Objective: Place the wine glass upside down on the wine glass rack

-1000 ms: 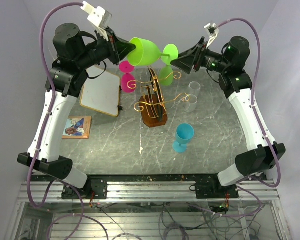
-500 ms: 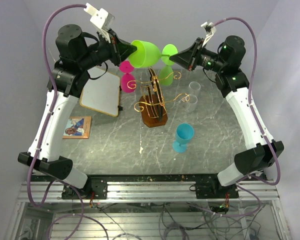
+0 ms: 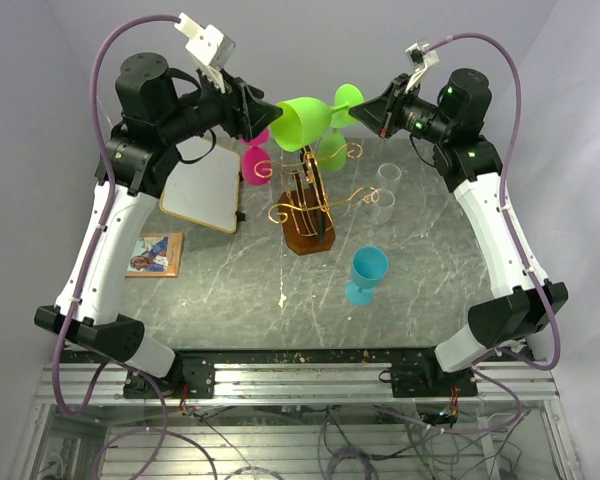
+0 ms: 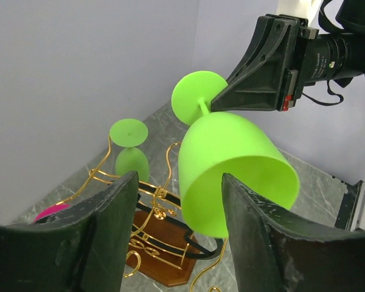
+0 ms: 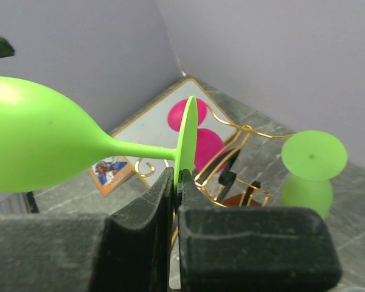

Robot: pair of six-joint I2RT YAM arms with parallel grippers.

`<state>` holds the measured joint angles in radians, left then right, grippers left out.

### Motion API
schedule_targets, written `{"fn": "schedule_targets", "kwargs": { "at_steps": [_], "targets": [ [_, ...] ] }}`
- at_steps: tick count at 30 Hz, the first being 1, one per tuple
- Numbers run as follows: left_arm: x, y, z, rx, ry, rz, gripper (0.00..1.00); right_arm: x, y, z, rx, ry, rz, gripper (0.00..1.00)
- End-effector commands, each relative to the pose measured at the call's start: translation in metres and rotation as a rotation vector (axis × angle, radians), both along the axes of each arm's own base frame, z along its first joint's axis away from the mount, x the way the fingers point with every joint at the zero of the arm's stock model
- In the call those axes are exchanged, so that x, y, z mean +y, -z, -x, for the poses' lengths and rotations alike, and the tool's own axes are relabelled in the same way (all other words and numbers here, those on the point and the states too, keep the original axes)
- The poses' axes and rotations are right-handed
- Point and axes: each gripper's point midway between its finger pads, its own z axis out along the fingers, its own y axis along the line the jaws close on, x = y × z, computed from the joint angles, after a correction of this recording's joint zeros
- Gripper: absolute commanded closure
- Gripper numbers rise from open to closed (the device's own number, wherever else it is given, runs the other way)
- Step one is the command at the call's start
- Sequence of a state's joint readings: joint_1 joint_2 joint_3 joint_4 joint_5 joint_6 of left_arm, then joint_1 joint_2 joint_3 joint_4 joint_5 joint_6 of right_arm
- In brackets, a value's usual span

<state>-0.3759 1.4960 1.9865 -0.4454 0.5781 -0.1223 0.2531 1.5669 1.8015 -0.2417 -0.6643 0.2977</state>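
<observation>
**Hazards.** The right gripper (image 5: 175, 177) had its jaws pinched tight on the thin rim of the foot (image 5: 187, 137) of the lime-green wine glass (image 3: 305, 120), and nothing else supported the glass. The stem and bowl stuck out sideways from that one narrow hold. The weight of the bowl could probably turn the foot between the pads, or the glass could slip out and fall onto the wine glass rack (image 3: 310, 200) below. Any swing could also knock the green glass (image 3: 332, 150) and the pink glass (image 3: 255, 160) hanging on the gold arms.

**Position.** The glass lay roughly level in the air, above the top of the rack, with its mouth towards the left gripper (image 3: 263, 113). That gripper was spread open and held nothing. In the left wrist view the bowl sat between its two fingers (image 4: 109, 225), with a gap visible only on the left side. The glass was not yet inverted or hung.
</observation>
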Motion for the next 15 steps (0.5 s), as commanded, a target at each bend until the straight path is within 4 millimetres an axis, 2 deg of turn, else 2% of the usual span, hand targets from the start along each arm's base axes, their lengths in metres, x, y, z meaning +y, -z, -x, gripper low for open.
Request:
{"fn": "schedule_targets", "kwargs": {
  "at_steps": [1, 7, 15],
  "targets": [
    [0.015, -0.009, 0.013, -0.082, -0.044, -0.054, 0.28, -0.028, -0.008, -0.011, -0.056, 0.098, 0.053, 1.00],
    [0.032, 0.000, 0.012, -0.103, -0.129, -0.124, 0.14, -0.069, -0.010, -0.015, -0.123, 0.213, 0.158, 1.00],
    [0.054, 0.002, 0.012, -0.136, -0.218, -0.191, 0.12, -0.129, -0.019, 0.001, -0.343, 0.381, 0.588, 1.00]
  ]
}}
